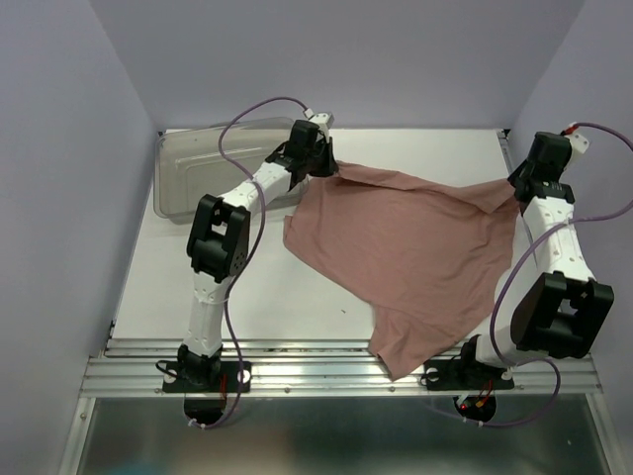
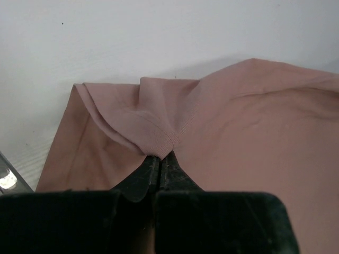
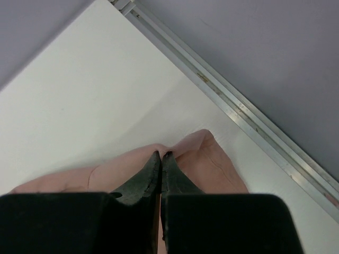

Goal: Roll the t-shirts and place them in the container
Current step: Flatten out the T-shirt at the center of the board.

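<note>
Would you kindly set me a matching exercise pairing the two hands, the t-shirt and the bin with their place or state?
Things:
1. left hand
2. right hand
3. t-shirt
4. bin

Place or state:
a. clear grey, at the far left
b. dusty pink, stretched between both hands
c. shut on cloth beside the bin
d. shut on cloth at the far right

Pairs: 1-c, 2-d, 3-b, 4-a.

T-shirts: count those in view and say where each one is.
1. The pink t-shirt lies spread over the table's right half, its far corners pinched by the left gripper and right gripper. Any beneath it would be hidden.
</note>
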You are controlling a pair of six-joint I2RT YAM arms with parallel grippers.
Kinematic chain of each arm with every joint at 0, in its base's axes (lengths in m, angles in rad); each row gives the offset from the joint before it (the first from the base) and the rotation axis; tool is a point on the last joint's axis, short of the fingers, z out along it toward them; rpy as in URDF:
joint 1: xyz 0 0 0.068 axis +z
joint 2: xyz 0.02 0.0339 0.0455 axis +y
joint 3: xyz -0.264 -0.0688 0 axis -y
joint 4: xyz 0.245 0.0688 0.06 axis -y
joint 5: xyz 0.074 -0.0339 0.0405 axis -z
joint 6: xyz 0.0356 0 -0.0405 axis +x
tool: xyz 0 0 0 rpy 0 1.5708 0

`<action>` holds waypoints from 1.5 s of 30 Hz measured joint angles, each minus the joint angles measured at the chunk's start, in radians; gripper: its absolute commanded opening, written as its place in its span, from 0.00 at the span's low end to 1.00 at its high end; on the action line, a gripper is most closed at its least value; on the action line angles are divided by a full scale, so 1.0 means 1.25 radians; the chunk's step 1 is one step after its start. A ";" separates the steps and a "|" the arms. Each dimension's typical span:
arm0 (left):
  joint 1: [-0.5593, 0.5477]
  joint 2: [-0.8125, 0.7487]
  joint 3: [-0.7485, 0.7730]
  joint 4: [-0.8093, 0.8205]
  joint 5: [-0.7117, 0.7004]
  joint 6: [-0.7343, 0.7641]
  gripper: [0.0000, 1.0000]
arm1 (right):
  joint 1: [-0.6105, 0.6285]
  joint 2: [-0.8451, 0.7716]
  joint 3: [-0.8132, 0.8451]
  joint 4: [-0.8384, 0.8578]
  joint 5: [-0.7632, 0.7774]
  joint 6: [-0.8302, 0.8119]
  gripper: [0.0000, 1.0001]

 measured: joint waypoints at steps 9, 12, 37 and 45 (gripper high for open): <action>-0.012 -0.026 -0.092 -0.001 -0.072 0.002 0.00 | 0.000 -0.007 -0.009 0.000 -0.038 0.013 0.01; -0.012 -0.026 -0.093 0.000 -0.078 0.005 0.00 | 0.000 -0.008 -0.018 0.000 -0.043 0.015 0.01; -0.036 0.014 0.020 -0.085 -0.073 0.063 0.97 | 0.000 -0.020 -0.057 0.000 -0.039 0.015 0.01; -0.069 -0.143 -0.155 -0.096 -0.116 0.073 0.83 | 0.000 -0.023 -0.057 0.001 -0.040 0.015 0.01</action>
